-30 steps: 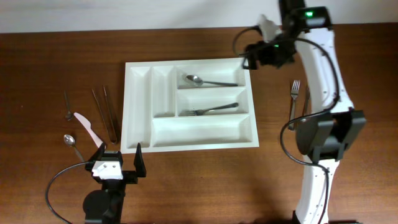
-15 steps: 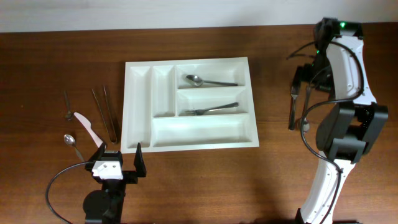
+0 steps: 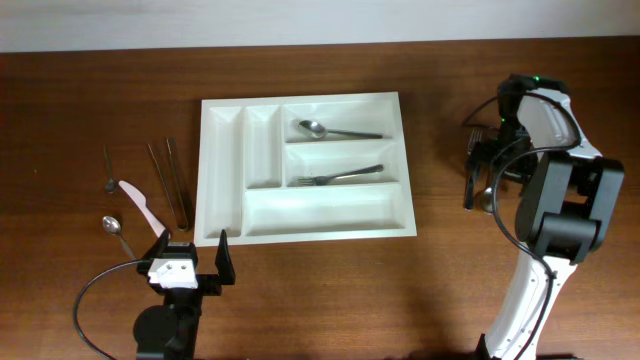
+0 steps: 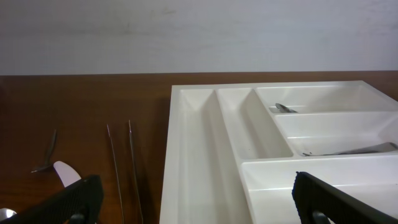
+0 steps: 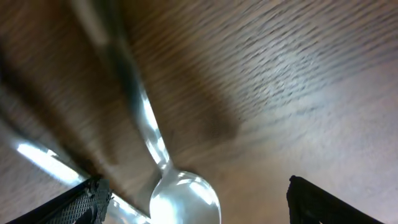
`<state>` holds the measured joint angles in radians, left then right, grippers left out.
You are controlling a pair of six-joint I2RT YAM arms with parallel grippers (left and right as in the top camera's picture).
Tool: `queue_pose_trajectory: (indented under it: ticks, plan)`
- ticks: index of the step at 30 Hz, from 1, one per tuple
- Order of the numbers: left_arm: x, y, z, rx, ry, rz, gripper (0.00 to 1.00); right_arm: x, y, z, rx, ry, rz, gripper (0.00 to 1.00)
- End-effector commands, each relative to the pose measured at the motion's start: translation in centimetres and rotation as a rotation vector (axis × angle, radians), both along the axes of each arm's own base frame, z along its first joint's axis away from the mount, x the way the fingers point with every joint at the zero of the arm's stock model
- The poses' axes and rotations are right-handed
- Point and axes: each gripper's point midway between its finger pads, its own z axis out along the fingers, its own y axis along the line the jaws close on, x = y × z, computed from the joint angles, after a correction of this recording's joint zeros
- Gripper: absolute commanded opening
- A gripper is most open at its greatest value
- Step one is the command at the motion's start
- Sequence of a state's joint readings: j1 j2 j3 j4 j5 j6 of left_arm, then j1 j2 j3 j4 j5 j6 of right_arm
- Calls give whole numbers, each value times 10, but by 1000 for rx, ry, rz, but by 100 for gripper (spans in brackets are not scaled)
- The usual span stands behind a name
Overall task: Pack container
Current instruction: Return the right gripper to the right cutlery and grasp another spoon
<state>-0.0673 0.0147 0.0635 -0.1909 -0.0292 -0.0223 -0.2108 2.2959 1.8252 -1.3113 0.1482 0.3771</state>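
Left gripper (image 3: 190, 256) sits at the near table edge, jaws wide, empty; just beyond it the container (image 3: 300, 102) lies mid-table, tray spoon (image 3: 335, 130) and fork (image 3: 340, 177) in separate long compartments; right of it, right gripper (image 5: 196, 190) is spread wide over a blurred loose spoon (image 5: 181, 204), apparently clear of it.

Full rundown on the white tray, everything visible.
The tray is white, plastic-looking, rectangular, lying flat on the wooden table. Five compartments: two narrow ones at left, three long ones stacked at right. The top long one holds a spoon, the middle a fork; the rest look empty. Nothing else touches it.
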Motion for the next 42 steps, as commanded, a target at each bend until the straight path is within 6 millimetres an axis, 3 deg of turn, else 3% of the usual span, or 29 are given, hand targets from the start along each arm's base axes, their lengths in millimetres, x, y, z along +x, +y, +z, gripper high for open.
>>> queue_pose_trajectory:
  ticks: [1,9,14,19,33,40,42]
  plan:
    - [0,-2,-1,14,-5,-12,99,1,-12,-1,17,-31,-68,92]
    - [0,-2,-1,14,-5,-12,99,10,-15,-3,128,-98,-75,86]
    - [0,-2,-1,14,-5,-12,99,17,2,-3,126,-105,-30,81]
    - [0,-2,-1,14,-5,-12,99,24,19,-7,122,-114,14,69]
    - [0,-2,-1,14,-5,-12,99,-11,29,-56,133,-47,-13,38]
    - [0,-2,-1,14,-5,-12,99,-12,30,-60,132,-48,-13,26]
    - [0,-2,-1,14,-5,-12,99,-12,29,-60,131,-51,-13,17]
